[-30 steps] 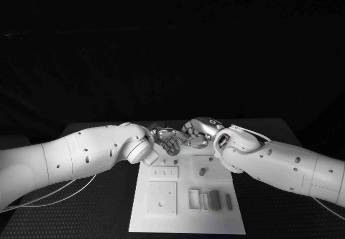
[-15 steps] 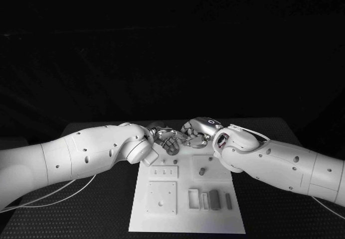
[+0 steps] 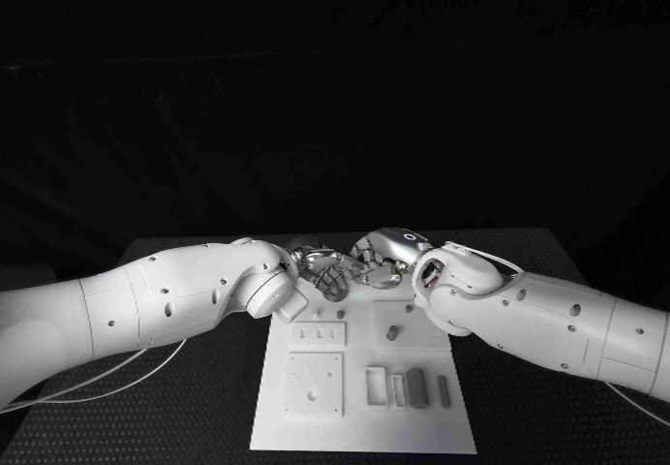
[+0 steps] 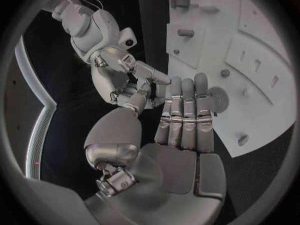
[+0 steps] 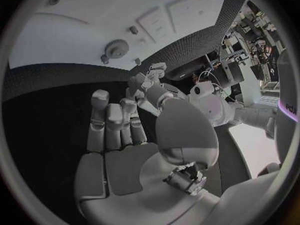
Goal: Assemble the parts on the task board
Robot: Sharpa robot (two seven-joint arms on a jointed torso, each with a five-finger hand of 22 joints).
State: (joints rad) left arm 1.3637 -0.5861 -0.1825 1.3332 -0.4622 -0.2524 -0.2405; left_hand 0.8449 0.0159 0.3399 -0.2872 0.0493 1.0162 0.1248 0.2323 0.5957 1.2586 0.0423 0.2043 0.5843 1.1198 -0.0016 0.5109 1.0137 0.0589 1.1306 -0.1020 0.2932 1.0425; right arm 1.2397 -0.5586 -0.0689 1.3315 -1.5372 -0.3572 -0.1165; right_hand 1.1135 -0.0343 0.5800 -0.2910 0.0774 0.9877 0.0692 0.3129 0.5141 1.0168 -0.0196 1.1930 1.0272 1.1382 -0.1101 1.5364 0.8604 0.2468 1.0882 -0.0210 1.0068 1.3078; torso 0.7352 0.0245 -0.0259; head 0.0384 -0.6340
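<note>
Two white arms meet over the far end of the black table (image 3: 167, 407). I see the task board (image 3: 363, 426) lying flat between them, its small parts (image 3: 414, 387) resting in a row near its right side. My left hand (image 3: 324, 270) and right hand (image 3: 385, 254) touch fingertips; whether either holds anything, I cannot tell.

Robotics lab or test cell: black-draped backdrop behind a black textured tabletop (image 3: 209, 407), white task board (image 3: 366, 426) centred on it, cables trailing beside the board, cluttered equipment racks (image 5: 250, 40) beyond the tabletop's edge.
</note>
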